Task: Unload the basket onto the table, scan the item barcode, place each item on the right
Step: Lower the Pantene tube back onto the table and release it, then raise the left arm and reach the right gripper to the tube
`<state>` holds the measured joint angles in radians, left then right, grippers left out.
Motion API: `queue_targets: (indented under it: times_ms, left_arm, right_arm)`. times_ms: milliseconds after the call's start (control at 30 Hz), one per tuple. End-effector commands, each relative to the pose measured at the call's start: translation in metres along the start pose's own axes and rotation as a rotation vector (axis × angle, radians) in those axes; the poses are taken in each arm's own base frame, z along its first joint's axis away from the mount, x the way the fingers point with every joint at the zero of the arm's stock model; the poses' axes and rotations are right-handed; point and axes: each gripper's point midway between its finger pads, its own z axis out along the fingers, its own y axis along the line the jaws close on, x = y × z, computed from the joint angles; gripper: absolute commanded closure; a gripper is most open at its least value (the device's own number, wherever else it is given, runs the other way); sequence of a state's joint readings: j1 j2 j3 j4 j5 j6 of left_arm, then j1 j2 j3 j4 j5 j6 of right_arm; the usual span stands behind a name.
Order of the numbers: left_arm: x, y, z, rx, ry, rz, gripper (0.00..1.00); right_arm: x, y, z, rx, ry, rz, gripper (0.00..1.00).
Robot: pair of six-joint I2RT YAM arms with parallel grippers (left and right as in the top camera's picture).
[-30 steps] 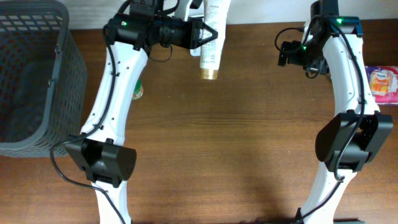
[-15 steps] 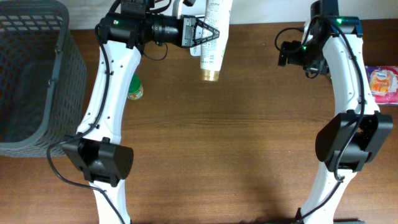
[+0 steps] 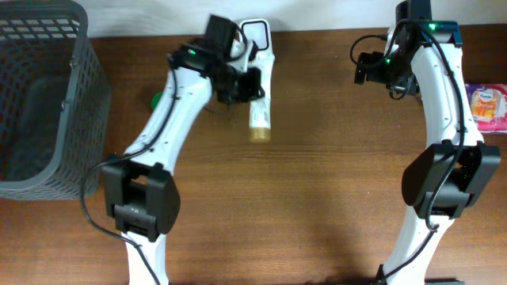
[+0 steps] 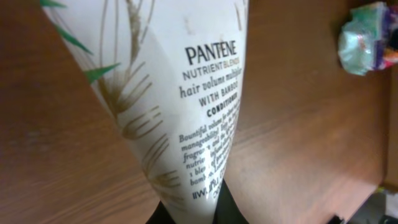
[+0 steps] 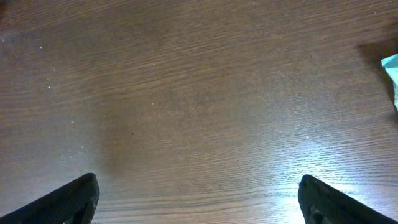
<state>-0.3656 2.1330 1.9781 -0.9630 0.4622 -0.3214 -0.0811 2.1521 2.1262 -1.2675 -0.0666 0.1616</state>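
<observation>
The item is a white Pantene conditioner tube (image 3: 261, 87) with a gold cap (image 3: 260, 133), held over the back middle of the brown table (image 3: 317, 198). My left gripper (image 3: 240, 81) is shut on it from the left. In the left wrist view the printed tube (image 4: 186, 93) fills the frame, and its body sits pinched in my left gripper (image 4: 189, 213). No barcode shows in any view. My right gripper (image 3: 367, 67) hangs open at the back right. In the right wrist view, my right gripper (image 5: 199, 202) has only bare wood between its wide-set fingertips (image 5: 78, 198).
A dark grey mesh basket (image 3: 40, 103) stands at the far left. A small green thing (image 3: 158, 100) peeks out beside the left arm. A pink packet (image 3: 487, 107) lies at the right edge. A crumpled colourful packet (image 4: 367, 34) shows in the left wrist view.
The left arm has swung and turned its wrist, bringing the tube from the table's back edge toward the front. The green thing is now mostly behind the arm. The right arm has not moved.
</observation>
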Motion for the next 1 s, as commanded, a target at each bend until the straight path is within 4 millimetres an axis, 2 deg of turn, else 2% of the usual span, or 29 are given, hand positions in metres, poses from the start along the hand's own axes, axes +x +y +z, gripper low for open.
queue_targets:
  times_ms: [0,33,167,233,333,367,433,533,600,667,700,733,767,833,900,967]
  left_arm:
    - [0.021,0.011,0.045,0.012,0.064,-0.117,1.0]
    - [0.027,0.011,0.057,0.03,0.087,-0.119,1.0]
    - [0.043,0.021,0.085,0.011,0.148,-0.132,0.99]
    - [0.047,0.024,0.092,0.005,0.164,-0.134,0.78]
    - [0.049,0.026,0.095,0.002,0.171,-0.138,0.67]
    - [0.047,0.026,0.093,0.003,0.167,-0.137,0.55]
    - [0.044,0.027,0.088,0.006,0.163,-0.104,0.46]
    - [0.025,0.029,0.063,0.002,0.139,-0.082,0.45]
    - [0.003,0.035,0.031,-0.048,0.093,-0.092,0.45]
    - [-0.017,0.045,-0.001,-0.129,0.035,-0.102,0.37]
    - [-0.024,0.051,-0.014,-0.167,0.013,-0.106,0.32]
    - [-0.03,0.062,-0.031,-0.227,-0.015,-0.119,0.12]
    - [-0.032,0.069,-0.039,-0.255,-0.024,-0.13,0.01]
    - [-0.03,0.085,-0.048,-0.296,-0.017,-0.161,0.01]
    - [-0.024,0.098,-0.051,-0.349,0.004,-0.18,0.01]
    - [-0.021,0.108,-0.053,-0.4,0.009,-0.183,0.01]
  right_arm:
    - [-0.002,-0.005,-0.001,0.019,-0.009,0.016,0.01]
    - [-0.002,-0.005,-0.001,0.019,-0.008,0.016,0.01]
    - [-0.002,-0.005,-0.001,0.019,-0.009,0.016,0.01]
    - [-0.002,-0.005,-0.001,0.019,-0.009,0.016,0.01]
    - [-0.002,-0.005,-0.001,0.019,-0.008,0.016,0.01]
    - [-0.002,-0.005,-0.001,0.019,-0.009,0.016,0.01]
    - [-0.002,-0.005,-0.001,0.019,-0.008,0.016,0.01]
    - [-0.007,-0.004,-0.001,0.015,-0.028,0.015,0.01]
    - [-0.02,-0.002,-0.002,0.007,-0.081,0.012,0.01]
    - [-0.021,-0.001,-0.002,-0.001,-0.084,0.014,0.01]
    - [-0.019,0.008,-0.002,-0.05,-0.071,0.013,0.01]
    - [-0.011,0.019,-0.003,-0.119,-0.036,0.014,0.01]
    - [-0.006,0.036,-0.005,-0.221,-0.01,0.011,0.01]
    - [0.011,0.064,-0.002,-0.357,0.069,0.005,0.01]
    - [0.026,0.083,0.006,-0.415,0.124,-0.01,0.01]
    - [0.05,0.107,0.028,-0.419,0.182,-0.059,0.01]
